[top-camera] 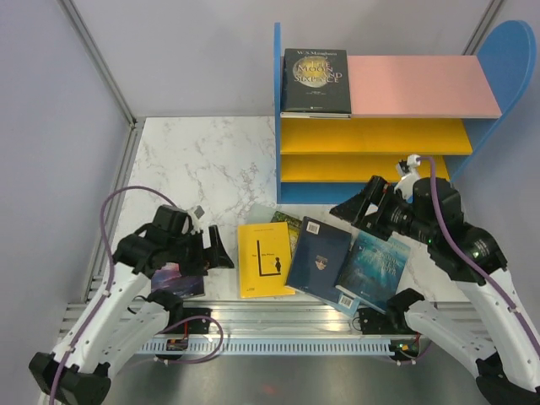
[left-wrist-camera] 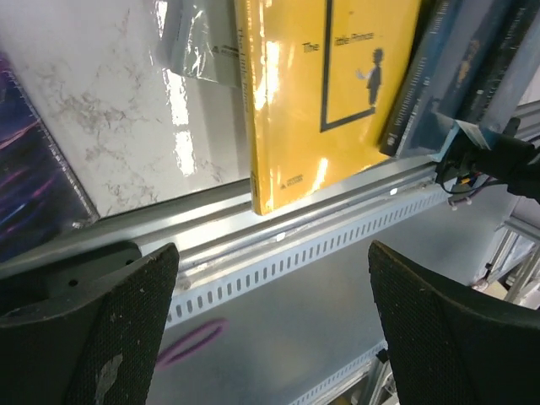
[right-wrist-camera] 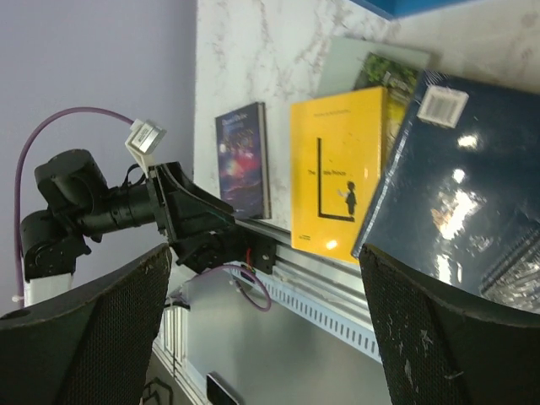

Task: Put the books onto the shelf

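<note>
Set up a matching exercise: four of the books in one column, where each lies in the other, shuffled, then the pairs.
Books:
1. black moon book
2. yellow book
3. navy book
4. purple book

Places:
A. between the yellow book and the teal book
B. alone at the near left of the table, beside the left gripper
C. on the pink top board of the shelf
D. just left of the navy book

Pairs: 1-C, 2-D, 3-A, 4-B
</note>
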### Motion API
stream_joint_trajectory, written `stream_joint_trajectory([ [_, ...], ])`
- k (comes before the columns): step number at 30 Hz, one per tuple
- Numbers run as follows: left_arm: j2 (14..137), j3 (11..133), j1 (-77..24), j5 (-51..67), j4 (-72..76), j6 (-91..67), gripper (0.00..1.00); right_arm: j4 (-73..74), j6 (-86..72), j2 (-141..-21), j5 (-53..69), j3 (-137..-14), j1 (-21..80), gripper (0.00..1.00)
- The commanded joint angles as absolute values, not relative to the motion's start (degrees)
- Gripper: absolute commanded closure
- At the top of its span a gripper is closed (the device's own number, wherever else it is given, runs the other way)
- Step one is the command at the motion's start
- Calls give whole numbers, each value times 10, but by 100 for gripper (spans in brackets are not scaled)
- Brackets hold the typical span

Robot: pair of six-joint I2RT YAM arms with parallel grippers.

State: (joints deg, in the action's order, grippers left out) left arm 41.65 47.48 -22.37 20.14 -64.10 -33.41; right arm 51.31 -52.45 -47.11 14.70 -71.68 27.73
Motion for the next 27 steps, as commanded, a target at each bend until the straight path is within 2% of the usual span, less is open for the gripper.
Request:
stream_joint_trajectory([
  [1, 448, 382, -226, 273, -509, -367, 6, 476, -568, -418, 141, -633, 283, 6],
  [3, 464, 350, -226, 299, -470, -394, 9, 479, -572, -405, 145, -601, 284, 6],
  [6, 476, 344, -225, 301, -426, -423, 4, 495, -572, -387, 141, -592, 283, 7],
  [9, 502, 334, -225, 302, -394, -442, 3, 506, -569, -383, 138, -593, 283, 7],
  [18, 557, 191, -225, 346, -217, -516, 5, 525, -527, -425, 142, -621, 283, 6],
  [27, 515, 76, -226, 422, -12, -617, 11, 543, -507, -439, 144, -624, 283, 6],
])
